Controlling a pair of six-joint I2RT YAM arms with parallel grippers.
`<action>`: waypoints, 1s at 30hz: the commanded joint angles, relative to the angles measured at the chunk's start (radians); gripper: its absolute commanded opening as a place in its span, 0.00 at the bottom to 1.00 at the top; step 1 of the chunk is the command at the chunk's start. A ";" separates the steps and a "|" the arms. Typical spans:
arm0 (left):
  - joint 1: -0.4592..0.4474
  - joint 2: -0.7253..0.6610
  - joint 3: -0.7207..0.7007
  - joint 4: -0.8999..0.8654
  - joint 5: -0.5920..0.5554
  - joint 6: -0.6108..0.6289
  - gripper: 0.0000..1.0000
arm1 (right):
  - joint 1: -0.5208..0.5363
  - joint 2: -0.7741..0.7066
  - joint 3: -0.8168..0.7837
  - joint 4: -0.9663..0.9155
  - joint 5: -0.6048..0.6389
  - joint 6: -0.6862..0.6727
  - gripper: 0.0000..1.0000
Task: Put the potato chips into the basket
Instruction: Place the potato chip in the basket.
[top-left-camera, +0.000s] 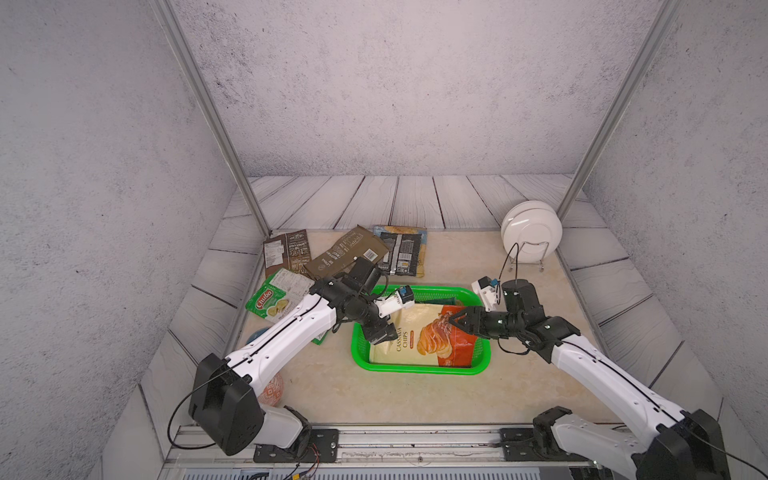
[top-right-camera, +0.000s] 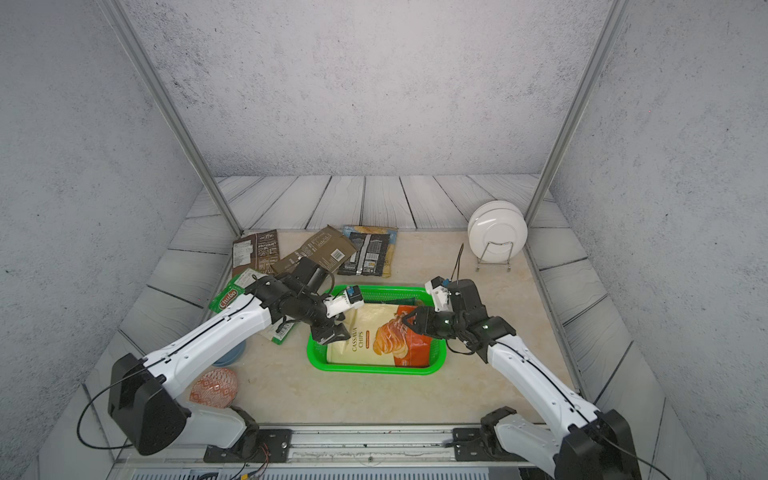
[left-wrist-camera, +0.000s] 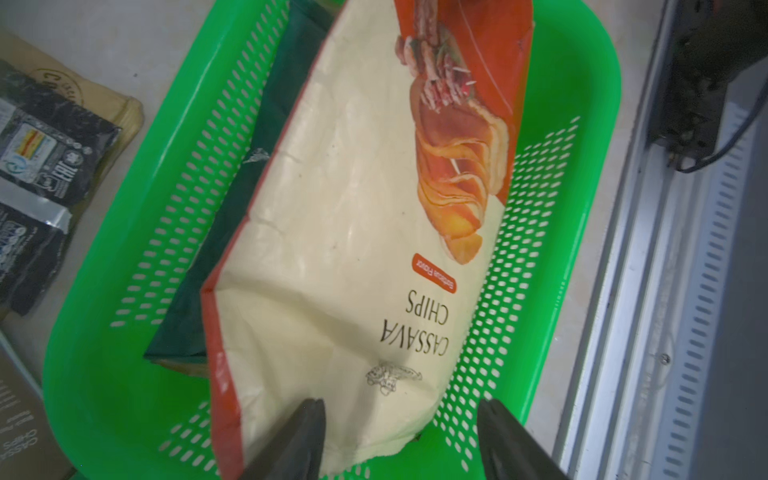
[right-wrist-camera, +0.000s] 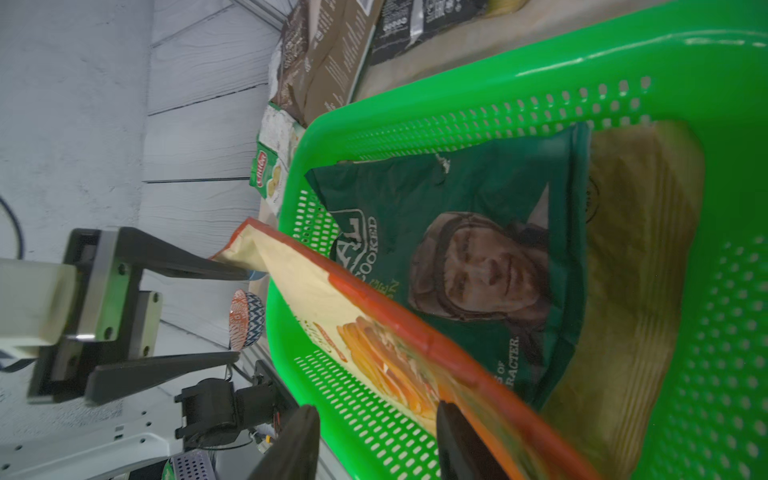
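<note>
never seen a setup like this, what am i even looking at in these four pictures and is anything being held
This is a robot with two white-and-black arms mounted on a rail at the near edge of the beige tabletop. Two pictures look down from side-by-side overhead cameras; the other two come from a camera on each wrist. In the middle sits a bright green perforated plastic basket holding a dark green chip bag, with a cream and orange cassava chips bag slanting over it. The left fingers stand open at its cream end; the right fingers straddle its orange end, grip unclear. Outside lie a brown bag, an olive bag, a black-and-yellow bag and a light green bag, plus white plates in a wire rack.
</note>
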 joint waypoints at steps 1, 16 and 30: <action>-0.001 0.042 -0.010 0.100 -0.149 -0.062 0.66 | 0.002 0.077 0.024 0.069 0.057 -0.021 0.49; 0.043 0.221 -0.040 0.222 -0.329 -0.138 0.67 | 0.001 0.362 0.071 0.146 0.161 -0.101 0.47; 0.061 0.111 -0.030 0.135 -0.413 -0.166 0.65 | 0.002 0.212 0.138 0.025 0.156 -0.163 0.51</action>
